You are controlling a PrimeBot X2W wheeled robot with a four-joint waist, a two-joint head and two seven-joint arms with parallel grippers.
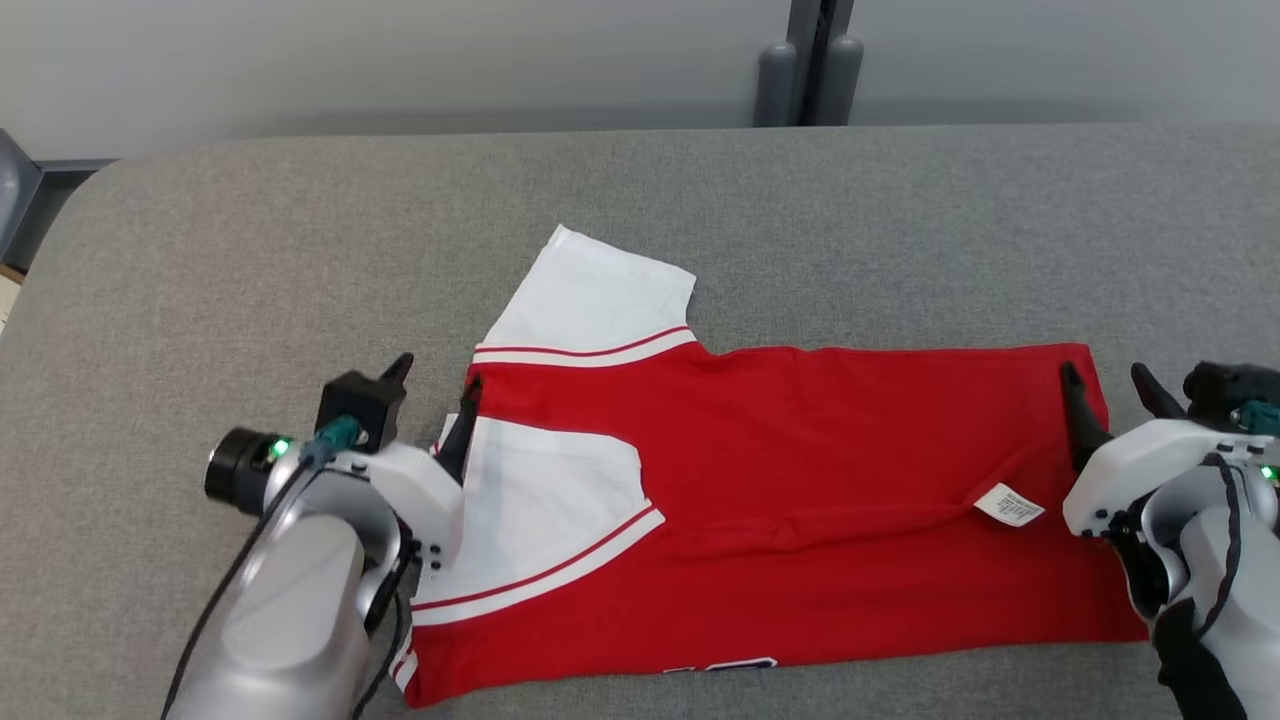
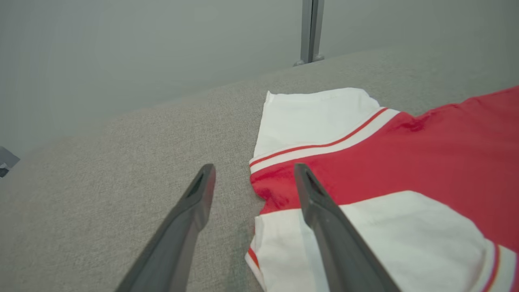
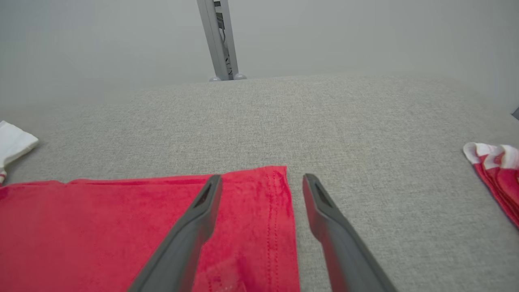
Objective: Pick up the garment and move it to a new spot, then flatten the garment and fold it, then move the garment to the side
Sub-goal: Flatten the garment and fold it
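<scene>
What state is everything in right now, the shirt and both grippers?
Shirt: flat on the table, partly folded, one white sleeve sticking out.
Left gripper: open, straddling the shirt's sleeve-end edge, holding nothing.
Right gripper: open, straddling the hem corner, holding nothing.
Second red-and-white cloth: bunched, apart from the shirt.

Left tool (image 1: pixel 438 372), right tool (image 1: pixel 1104 369): fingers spread wide

We see bright, even, diffuse light from overhead, and the grey cloth-covered table (image 1: pixel 700 190) reads matte. Shadows are faint: a soft smudge between the left gripper's (image 2: pixel 254 168) fingers (image 2: pixel 182 231) and thin dark lines in the red jersey's (image 1: pixel 850 450) creases. Both wrist views bow the table's far edge, and their nearest finger stretches blur toward the bottom. The head view is sharp except for slight motion blur on the grippers.
</scene>
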